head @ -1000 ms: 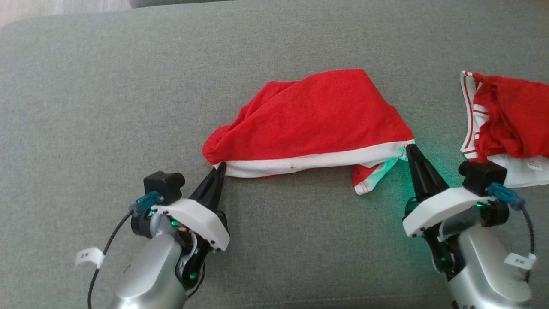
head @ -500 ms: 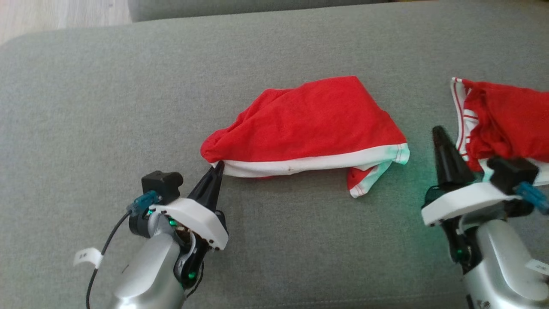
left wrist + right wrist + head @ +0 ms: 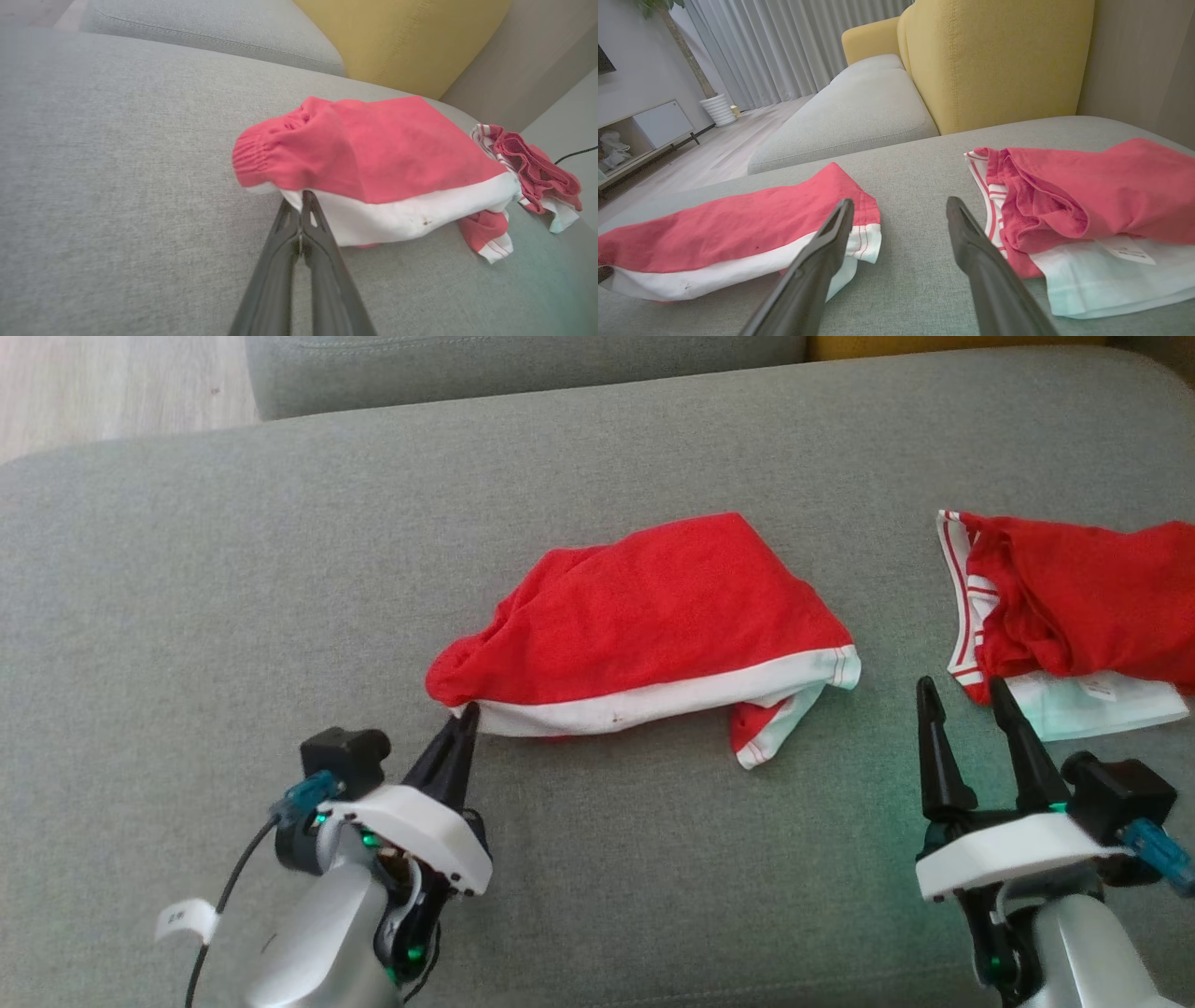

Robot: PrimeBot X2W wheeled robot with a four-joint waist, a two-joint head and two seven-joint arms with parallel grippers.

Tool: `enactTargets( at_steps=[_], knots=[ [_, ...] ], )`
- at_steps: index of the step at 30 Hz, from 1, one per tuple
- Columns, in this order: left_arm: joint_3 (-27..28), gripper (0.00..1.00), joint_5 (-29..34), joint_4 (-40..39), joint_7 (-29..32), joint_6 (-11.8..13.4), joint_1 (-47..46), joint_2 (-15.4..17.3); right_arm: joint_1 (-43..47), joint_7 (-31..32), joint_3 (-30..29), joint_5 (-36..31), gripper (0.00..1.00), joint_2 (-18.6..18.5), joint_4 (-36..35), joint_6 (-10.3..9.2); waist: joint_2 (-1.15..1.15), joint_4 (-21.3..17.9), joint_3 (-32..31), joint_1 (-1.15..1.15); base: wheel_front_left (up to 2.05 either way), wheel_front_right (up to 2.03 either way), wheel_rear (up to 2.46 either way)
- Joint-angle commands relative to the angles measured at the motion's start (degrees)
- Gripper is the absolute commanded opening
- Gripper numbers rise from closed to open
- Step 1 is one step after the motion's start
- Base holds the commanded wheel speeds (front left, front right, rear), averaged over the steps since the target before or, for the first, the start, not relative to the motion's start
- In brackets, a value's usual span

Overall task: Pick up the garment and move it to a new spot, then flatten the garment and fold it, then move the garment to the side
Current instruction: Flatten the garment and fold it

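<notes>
Since a second ago the right claw (image 3: 961, 683) has let go of the garment's (image 3: 644, 607) right corner and drawn back toward the robot and to the right. Its two fingers are now spread wide, with bare seat (image 3: 280, 569) between them. It sits near the front of the seat, between the garment and the other garment (image 3: 1074, 607), touching neither. The left claw (image 3: 470, 709) has kept its place: its fingers are pressed together, pinching the left end of the band (image 3: 653, 700), the white strip along the garment's near edge. In the left wrist view the left claw (image 3: 304, 193) bites the band just under the bunched red cloth, and the garment (image 3: 373, 149) stretches away to the right. The garment lies in the middle of the seat as a red wedge. Its band lies flat along the front, and a small red-and-white flap sticks out under its right end. In the right wrist view the right claw (image 3: 900, 200) points at the gap between the garment (image 3: 728, 224) and the other garment (image 3: 1087, 182). The latter lies crumpled on a white part bearing a label. A yellow cushion (image 3: 994, 60) stands behind the seat.
</notes>
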Motion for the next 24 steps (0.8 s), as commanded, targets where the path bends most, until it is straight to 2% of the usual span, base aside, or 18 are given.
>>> enactTargets(
  at_steps=[1, 11, 19, 24],
  knots=[
    [2.7, 1.00, 0.2, -2.2, -0.8, 0.7, -0.5, 0.9, -0.5, -0.1, 0.9, -0.4, 1.00, 0.2, -2.3, -0.05, 0.00, 0.1, -0.1, 0.00, 0.00, 0.00, 0.00],
    [6.5, 1.00, 1.0, -6.0, -0.8, 1.8, 3.2, 0.5, 1.1, -0.4, 0.4, -0.7, 1.00, 0.8, -2.6, -0.05, 0.00, 2.7, -2.1, 0.00, 0.00, 0.00, 0.00],
    [9.1, 1.00, 2.0, -10.1, -0.8, 1.3, 8.9, -0.5, 2.3, -0.2, -0.1, -0.5, 1.00, 1.0, -1.5, -0.05, 0.00, 5.0, -3.2, 0.00, 0.00, 0.00, 0.00],
    [9.2, 1.00, 2.9, -10.5, -0.8, 0.8, 8.6, -0.9, 1.1, 1.5, -0.8, 0.1, 1.00, 0.9, -0.3, -0.05, 0.00, 5.9, -2.4, 0.00, 0.00, 0.00, 0.00]
  ],
)
